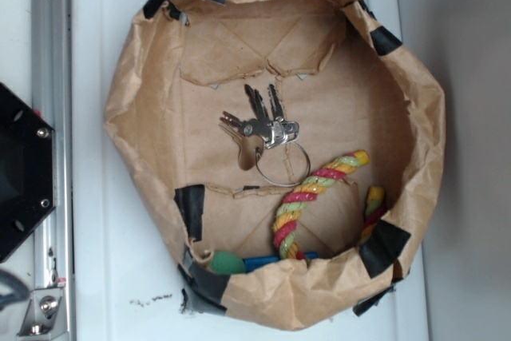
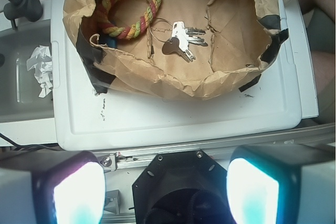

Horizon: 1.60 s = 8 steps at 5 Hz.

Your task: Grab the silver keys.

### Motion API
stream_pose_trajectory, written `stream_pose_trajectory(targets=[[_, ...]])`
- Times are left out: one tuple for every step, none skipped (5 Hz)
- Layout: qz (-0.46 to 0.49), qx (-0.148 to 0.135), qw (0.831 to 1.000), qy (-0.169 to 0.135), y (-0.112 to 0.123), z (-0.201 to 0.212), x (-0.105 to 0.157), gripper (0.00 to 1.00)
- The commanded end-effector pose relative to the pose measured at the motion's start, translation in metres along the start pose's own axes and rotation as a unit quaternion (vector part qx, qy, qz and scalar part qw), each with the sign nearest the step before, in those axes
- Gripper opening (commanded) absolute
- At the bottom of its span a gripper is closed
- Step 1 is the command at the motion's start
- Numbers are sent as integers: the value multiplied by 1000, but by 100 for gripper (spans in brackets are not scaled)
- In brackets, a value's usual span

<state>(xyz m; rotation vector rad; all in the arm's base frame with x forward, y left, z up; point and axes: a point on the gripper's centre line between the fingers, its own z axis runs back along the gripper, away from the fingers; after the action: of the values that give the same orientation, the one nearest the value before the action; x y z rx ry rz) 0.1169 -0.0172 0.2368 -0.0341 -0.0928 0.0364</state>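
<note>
- Silver keys lying flat near the middle of the crumpled paper bag, thin wire ring touching the braided rope.
- Gripper wide open, empty, well back from the bag beside the white tray.
- Could snag the rope along with the ring, given how close they lie.
- Could slip off: smooth, shiny metal, fanned flat against paper.
- Could catch the bag's soft, taped rim on the way down and drag it.
- Rope thick, fuzzy, red-yellow-green; bag brown, creased.
</note>
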Motion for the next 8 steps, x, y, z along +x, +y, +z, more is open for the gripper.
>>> stream_pose_trajectory(targets=[[0,0,1000,0,0,0,0,100],[-11,14,999,-30,2,-8,45,100],[-65,42,996,-42,-9,-24,69,100],[-100,53,992,-48,-8,-38,96,100],[-148,35,988,-37,-13,-57,111,100],[-164,25,986,-28,-9,-76,128,100],[-198,11,980,-24,-5,-93,135,100],[-198,11,980,-24,-5,-93,135,100]])
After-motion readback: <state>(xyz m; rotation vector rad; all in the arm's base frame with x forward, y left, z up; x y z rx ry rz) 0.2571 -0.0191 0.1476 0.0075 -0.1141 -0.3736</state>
